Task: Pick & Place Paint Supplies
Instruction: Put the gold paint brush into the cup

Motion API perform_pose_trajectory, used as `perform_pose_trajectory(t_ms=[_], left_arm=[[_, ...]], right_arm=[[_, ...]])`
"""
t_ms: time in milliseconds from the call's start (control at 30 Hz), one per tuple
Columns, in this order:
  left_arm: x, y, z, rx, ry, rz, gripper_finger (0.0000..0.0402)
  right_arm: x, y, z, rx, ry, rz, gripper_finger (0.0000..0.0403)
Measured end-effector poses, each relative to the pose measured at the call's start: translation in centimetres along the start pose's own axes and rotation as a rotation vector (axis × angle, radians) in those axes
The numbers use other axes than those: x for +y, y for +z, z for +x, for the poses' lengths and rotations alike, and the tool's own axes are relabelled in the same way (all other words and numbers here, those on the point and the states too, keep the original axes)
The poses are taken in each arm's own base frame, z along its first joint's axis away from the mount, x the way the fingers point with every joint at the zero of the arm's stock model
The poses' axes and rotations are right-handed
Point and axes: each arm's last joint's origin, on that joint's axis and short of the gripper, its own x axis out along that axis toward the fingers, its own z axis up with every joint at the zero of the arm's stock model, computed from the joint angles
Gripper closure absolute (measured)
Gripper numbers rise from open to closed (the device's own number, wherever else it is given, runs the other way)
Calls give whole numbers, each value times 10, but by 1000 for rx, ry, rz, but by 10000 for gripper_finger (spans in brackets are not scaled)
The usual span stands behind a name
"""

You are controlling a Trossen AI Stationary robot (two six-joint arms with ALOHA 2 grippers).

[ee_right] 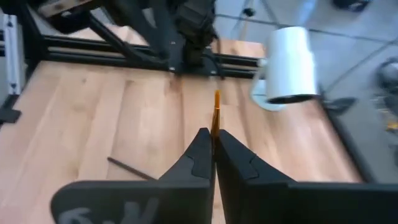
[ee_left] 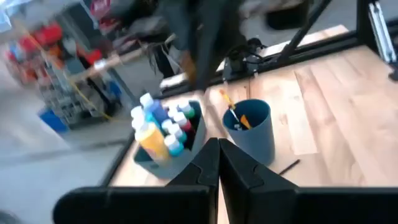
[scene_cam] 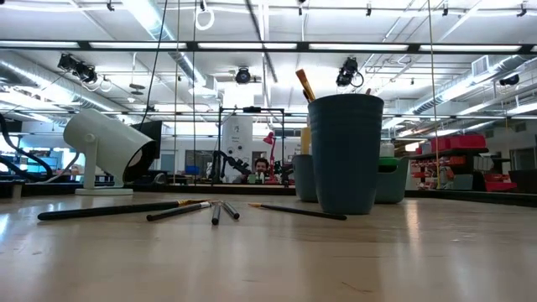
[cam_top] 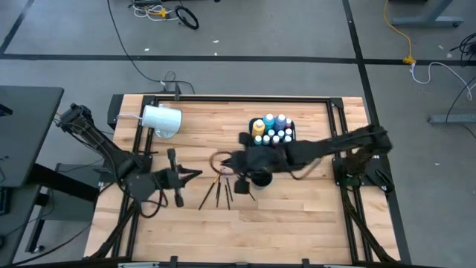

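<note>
From above, you see your right hand [cam_top: 239, 160] reaching in over the middle of the bench [cam_top: 297, 216], just beside the dark cup [cam_top: 260, 177]. The paint bottles [cam_top: 272, 129] sit packed in a dark tray [cam_top: 251, 123] behind it, and several loose brushes [cam_top: 216, 193] lie fanned on the wood near the left hand [cam_top: 195, 174].

At bench level, those brushes [scene_cam: 185, 208] lie flat in front of the tall cup [scene_cam: 345, 153], which holds two brushes upright.

Your left wrist camera shows the left hand [ee_left: 218, 149] with its fingers pressed together on nothing, facing the tray of bottles [ee_left: 163, 127] and the cup [ee_left: 249, 129].

Your right wrist camera shows the right hand [ee_right: 213, 138] clamped on an orange-tipped brush [ee_right: 216, 112], with the white lamp standing beyond.
</note>
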Motion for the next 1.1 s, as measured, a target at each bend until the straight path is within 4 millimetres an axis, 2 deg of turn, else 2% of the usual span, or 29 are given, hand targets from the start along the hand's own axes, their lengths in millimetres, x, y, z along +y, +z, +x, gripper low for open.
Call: perform_pose_trajectory(t_ms=[100, 200, 333, 433, 633, 767, 900, 1100], left_arm=[[8, -4, -2, 5, 6, -94, 392], [11, -18, 1, 26, 22, -156, 392], [10, -39, 8, 63, 61, -210, 392], [11, -45, 13, 74, 76, -277, 392], [13, -55, 22, 54, 109, -375, 392], [17, -58, 27, 70, 113, -435, 392], [16, -62, 36, 115, 38, -501, 392], [5, -78, 57, 229, -6, -463, 385]], right_arm=[[11, -10, -22, 4, -66, -9, 397], [20, -27, -43, -44, -116, 45, 397], [25, -59, -59, -153, -134, 113, 396], [22, -81, -67, -215, -131, 163, 396], [18, -128, -61, -196, -136, 218, 395], [18, -150, -57, -209, -137, 228, 389], [17, -155, -57, -246, -125, 247, 368], [17, -159, -57, -236, -113, 237, 337]])
